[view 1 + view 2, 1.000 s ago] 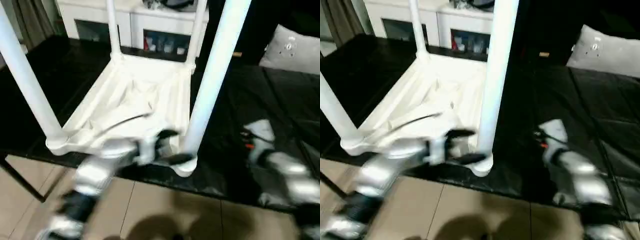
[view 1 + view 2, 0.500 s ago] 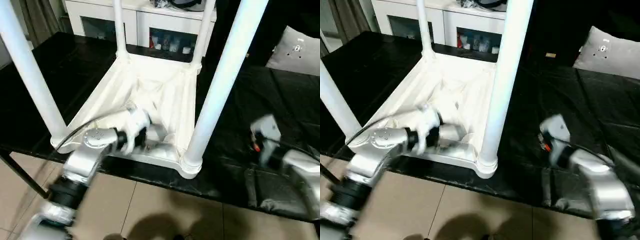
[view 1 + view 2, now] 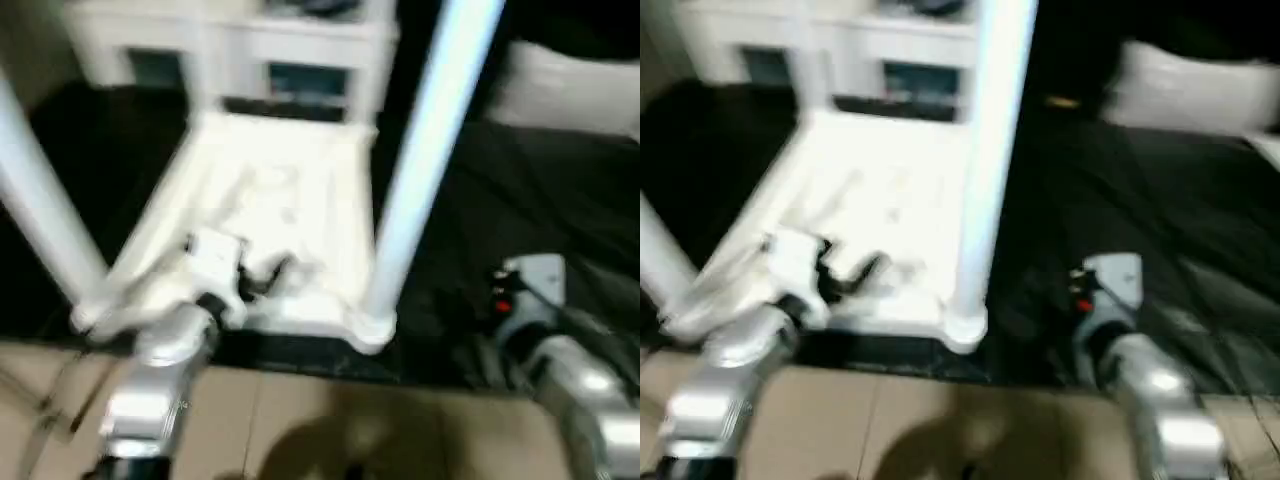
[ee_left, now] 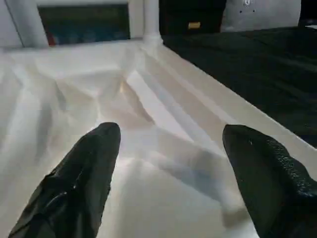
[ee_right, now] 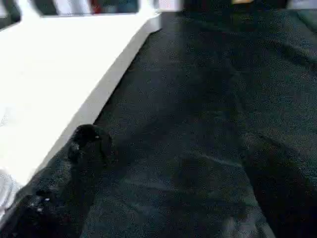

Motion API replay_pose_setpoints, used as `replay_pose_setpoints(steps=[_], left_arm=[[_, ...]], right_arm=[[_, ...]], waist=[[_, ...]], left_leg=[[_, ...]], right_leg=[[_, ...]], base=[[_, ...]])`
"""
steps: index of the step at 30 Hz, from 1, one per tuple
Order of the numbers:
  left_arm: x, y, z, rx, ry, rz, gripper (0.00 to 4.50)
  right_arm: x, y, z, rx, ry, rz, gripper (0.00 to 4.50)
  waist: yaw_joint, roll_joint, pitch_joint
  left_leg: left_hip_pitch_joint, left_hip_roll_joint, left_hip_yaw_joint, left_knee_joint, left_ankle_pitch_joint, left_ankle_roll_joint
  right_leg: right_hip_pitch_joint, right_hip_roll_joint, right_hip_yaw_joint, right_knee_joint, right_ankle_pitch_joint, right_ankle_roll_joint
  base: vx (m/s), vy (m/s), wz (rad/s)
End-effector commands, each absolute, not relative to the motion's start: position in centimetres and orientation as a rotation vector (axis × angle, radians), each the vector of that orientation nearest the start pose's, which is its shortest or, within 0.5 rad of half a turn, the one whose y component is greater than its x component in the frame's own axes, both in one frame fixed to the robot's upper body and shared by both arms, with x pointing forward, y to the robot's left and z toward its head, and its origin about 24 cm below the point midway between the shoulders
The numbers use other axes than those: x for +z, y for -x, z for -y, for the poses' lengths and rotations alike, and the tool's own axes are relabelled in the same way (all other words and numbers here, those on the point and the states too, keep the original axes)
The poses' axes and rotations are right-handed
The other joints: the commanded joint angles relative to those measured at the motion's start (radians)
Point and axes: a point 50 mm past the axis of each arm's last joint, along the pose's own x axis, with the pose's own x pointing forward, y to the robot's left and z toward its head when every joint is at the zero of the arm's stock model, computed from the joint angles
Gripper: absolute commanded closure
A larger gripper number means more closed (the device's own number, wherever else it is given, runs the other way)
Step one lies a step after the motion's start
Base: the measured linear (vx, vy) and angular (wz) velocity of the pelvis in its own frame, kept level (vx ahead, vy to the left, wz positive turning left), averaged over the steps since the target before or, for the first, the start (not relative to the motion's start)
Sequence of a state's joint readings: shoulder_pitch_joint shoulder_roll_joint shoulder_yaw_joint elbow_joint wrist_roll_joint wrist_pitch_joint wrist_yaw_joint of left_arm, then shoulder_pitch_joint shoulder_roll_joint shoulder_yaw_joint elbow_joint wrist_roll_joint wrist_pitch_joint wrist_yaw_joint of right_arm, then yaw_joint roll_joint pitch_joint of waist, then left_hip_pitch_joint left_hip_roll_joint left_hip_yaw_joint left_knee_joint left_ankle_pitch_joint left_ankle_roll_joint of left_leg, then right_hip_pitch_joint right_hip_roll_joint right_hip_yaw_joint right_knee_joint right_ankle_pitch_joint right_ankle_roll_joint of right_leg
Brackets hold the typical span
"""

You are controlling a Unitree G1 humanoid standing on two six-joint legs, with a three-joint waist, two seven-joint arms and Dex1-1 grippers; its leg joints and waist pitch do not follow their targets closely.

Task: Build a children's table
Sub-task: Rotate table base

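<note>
Left wrist view: left gripper (image 4: 168, 148) spread wide, two black fingers (image 4: 86, 168) apart with nothing between them, hovering just above the ribbed white underside of the children's table (image 4: 148, 104). Straight ahead of those fingers, raised ribs fanning across the plastic, then the far rim and a leg (image 4: 151, 20) rising from a corner socket. Off to that gripper's right, past the table's long edge, black table cover (image 4: 257, 69).

Left eye view: same table (image 3: 290, 190) lying upside down on the black-covered work table (image 3: 540, 210), legs pointing up. Nearest leg (image 3: 420, 150) standing between the two arms, seated in the near corner socket (image 3: 372, 328), just to the right of the left gripper (image 3: 262, 280). Another leg (image 3: 40, 215) close on that gripper's left side. White cabinet (image 3: 250, 45) beyond the table's far end; pale cushion (image 3: 570, 85) far off to the right.

Right wrist view: right gripper (image 5: 183, 163) open, black fingers (image 5: 86, 148) spread over bare black cover, holding nothing, well clear of the table's white edge (image 5: 99, 94) running along its left. Tiled floor (image 3: 940, 420) below the work table's near edge.
</note>
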State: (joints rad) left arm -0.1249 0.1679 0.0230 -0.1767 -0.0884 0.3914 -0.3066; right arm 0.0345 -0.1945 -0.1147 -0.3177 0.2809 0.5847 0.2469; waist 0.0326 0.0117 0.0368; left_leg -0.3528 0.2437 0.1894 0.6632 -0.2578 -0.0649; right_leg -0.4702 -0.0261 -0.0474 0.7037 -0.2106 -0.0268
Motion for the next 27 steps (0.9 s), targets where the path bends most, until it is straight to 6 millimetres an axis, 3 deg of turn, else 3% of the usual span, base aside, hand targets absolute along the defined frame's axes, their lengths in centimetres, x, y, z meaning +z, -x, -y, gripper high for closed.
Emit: replay_pose_setpoints(steps=[1, 2, 3, 4, 5, 6, 7, 8, 9, 10, 11, 12, 16, 17, 19, 20, 24, 27], left_arm=[[8.0, -27.0, -15.5, -0.308, -0.054, -0.111, 0.79], [8.1, -26.9, -15.6, -0.298, -0.05, -0.117, 0.79], [8.1, -26.9, -15.6, -0.294, -0.051, -0.119, 0.79], [8.0, -26.8, -15.8, -0.274, -0.045, -0.124, 0.79], [7.9, -26.5, -16.2, -0.243, -0.042, -0.127, 0.79], [7.9, -26.3, -16.3, -0.232, -0.04, -0.13, 0.79], [7.8, -26.1, -16.4, -0.225, -0.039, -0.133, 0.79], [7.8, -26.0, -16.6, -0.21, -0.042, -0.136, 0.79], [7.8, -25.9, -16.6, -0.207, -0.043, -0.137, 0.79], [7.8, -25.9, -16.7, -0.205, -0.043, -0.137, 0.79], [7.7, -25.7, -16.8, -0.196, -0.033, -0.138, 0.79], [7.6, -25.5, -16.9, -0.197, -0.027, -0.133, 0.79], [7.6, -25.3, -16.9, -0.199, -0.031, -0.137, 0.79], [7.6, -25.3, -16.9, -0.191, -0.024, -0.131, 0.79], [7.6, -25.3, -16.8, -0.187, -0.02, -0.131, 0.79], [7.8, -25.3, -16.8, -0.187, -0.014, -0.125, 0.79], [8.2, -25.1, -16.9, -0.2, 0.007, -0.099, 0.79], [8.3, -25.1, -17.0, -0.205, 0.003, -0.105, 0.79]], right_arm=[[6.7, -23.9, 18.8, 0.184, -0.093, -0.27, 0.0], [6.7, -24.0, 18.7, 0.188, -0.081, -0.265, 0.0], [6.7, -24.0, 18.7, 0.188, -0.075, -0.263, 0.0], [6.6, -24.1, 18.8, 0.187, -0.071, -0.274, 0.0], [6.5, -24.2, 18.9, 0.186, -0.059, -0.289, 0.0], [6.4, -24.2, 19.0, 0.186, -0.059, -0.298, 0.0], [6.3, -24.2, 19.0, 0.186, -0.06, -0.304, 0.0], [6.4, -24.3, 18.9, 0.192, -0.054, -0.305, 0.0], [6.4, -24.3, 18.9, 0.195, -0.051, -0.304, 0.0], [6.4, -24.3, 18.9, 0.197, -0.049, -0.303, 0.0], [6.4, -24.4, 18.7, 0.221, -0.037, -0.302, 0.0], [6.4, -24.4, 18.6, 0.244, -0.027, -0.3, 0.0], [6.6, -24.6, 18.1, 0.311, 0.006, -0.289, 0.0], [6.6, -24.7, 18.1, 0.317, 0.011, -0.285, 0.0], [6.6, -24.7, 18.1, 0.323, 0.014, -0.284, 0.0], [6.6, -24.8, 18.0, 0.332, 0.017, -0.281, 0.0], [6.5, -24.7, 17.8, 0.343, 0.01, -0.271, 0.0], [6.3, -24.6, 17.6, 0.348, 0.006, -0.267, 0.0]], waist=[[-0.001, 0.034, -0.046], [-0.008, 0.005, -0.054], [-0.009, -0.03, -0.06], [0.008, -0.011, -0.061], [0.042, -0.048, -0.055], [0.046, -0.044, -0.052], [0.046, -0.039, -0.042], [0.046, -0.032, -0.04], [0.047, -0.034, -0.04], [0.049, -0.028, -0.04], [0.05, -0.023, -0.038], [0.049, -0.028, -0.035], [0.047, -0.015, -0.037], [0.047, -0.015, -0.041], [0.049, -0.014, -0.044], [0.049, -0.021, -0.047], [0.051, -0.022, -0.048], [0.052, -0.025, -0.043]], left_leg=[[0.019, 0.152, -0.082, -0.179, 0.054, 0.228], [0.03, 0.081, -0.05, -0.132, -0.051, 0.261], [-0.007, -0.006, -0.015, -0.083, -0.074, 0.234], [-0.048, -0.052, -0.004, -0.06, -0.083, 0.182], [-0.045, -0.051, -0.019, -0.062, -0.059, 0.052], [-0.052, -0.054, -0.022, -0.075, -0.04, 0.032], [-0.044, -0.056, -0.022, -0.088, -0.049, 0.005], [-0.037, -0.059, -0.023, -0.094, -0.064, -0.012], [-0.034, -0.058, -0.023, -0.096, -0.069, -0.017], [-0.029, -0.057, -0.026, -0.101, -0.075, -0.022], [-0.025, -0.049, -0.032, -0.116, -0.099, -0.031], [-0.026, -0.045, -0.033, -0.121, -0.112, -0.031], [-0.014, -0.026, -0.045, -0.141, -0.184, -0.03], [-0.01, -0.019, -0.047, -0.145, -0.17, -0.032], [-0.007, -0.016, -0.045, -0.145, -0.135, -0.029], [-0.012, -0.018, -0.043, -0.142, -0.097, -0.024], [-0.015, -0.023, -0.038, -0.137, -0.058, -0.02], [-0.013, -0.023, -0.033, -0.139, -0.086, -0.016]], right_leg=[[0.024, -0.062, -0.019, -0.006, -0.05, -0.082], [0.047, -0.087, 0.007, -0.062, -0.005, -0.161], [0.083, -0.087, 0.023, -0.1, 0.01, -0.177], [0.118, -0.131, 0.032, -0.154, -0.094, -0.207], [0.114, -0.144, 0.058, -0.185, -0.445, -0.034], [0.118, -0.128, 0.055, -0.183, -0.486, 0.013], [0.102, -0.106, 0.045, -0.193, -0.544, 0.082], [0.097, -0.093, 0.036, -0.2, -0.571, 0.115], [0.096, -0.089, 0.033, -0.204, -0.573, 0.124], [0.094, -0.086, 0.03, -0.203, -0.56, 0.122], [0.096, -0.077, 0.021, -0.198, -0.502, 0.098], [0.097, -0.075, 0.019, -0.198, -0.485, 0.09], [0.101, -0.076, 0.02, -0.186, -0.382, 0.017], [0.106, -0.08, 0.023, -0.179, -0.287, -0.024], [0.109, -0.081, 0.027, -0.169, -0.167, -0.065], [0.117, -0.082, 0.027, -0.161, -0.1, -0.085], [0.122, -0.088, 0.031, -0.156, -0.039, -0.107], [0.121, -0.09, 0.032, -0.164, -0.09, -0.098]], base=[[0.0, 0.0, 0.0], [-0.025, -0.081, -0.07], [-0.025, -0.081, -0.07], [-0.103, -0.085, -0.13], [-0.117, -0.097, -0.07], [-0.117, -0.097, -0.07], [-0.054, -0.12, 0.0], [-0.045, -0.091, 0.02], [-0.045, -0.091, 0.02], [0.0, 0.0, 0.0], [0.0, 0.0, 0.0], [0.0, 0.0, 0.0], [-0.001, 0.04, 0.0], [0.02, 0.053, 0.02], [0.027, 0.053, 0.03], [0.0, 0.0, 0.0], [0.0, 0.0, 0.0], [0.0, 0.0, 0.0]])
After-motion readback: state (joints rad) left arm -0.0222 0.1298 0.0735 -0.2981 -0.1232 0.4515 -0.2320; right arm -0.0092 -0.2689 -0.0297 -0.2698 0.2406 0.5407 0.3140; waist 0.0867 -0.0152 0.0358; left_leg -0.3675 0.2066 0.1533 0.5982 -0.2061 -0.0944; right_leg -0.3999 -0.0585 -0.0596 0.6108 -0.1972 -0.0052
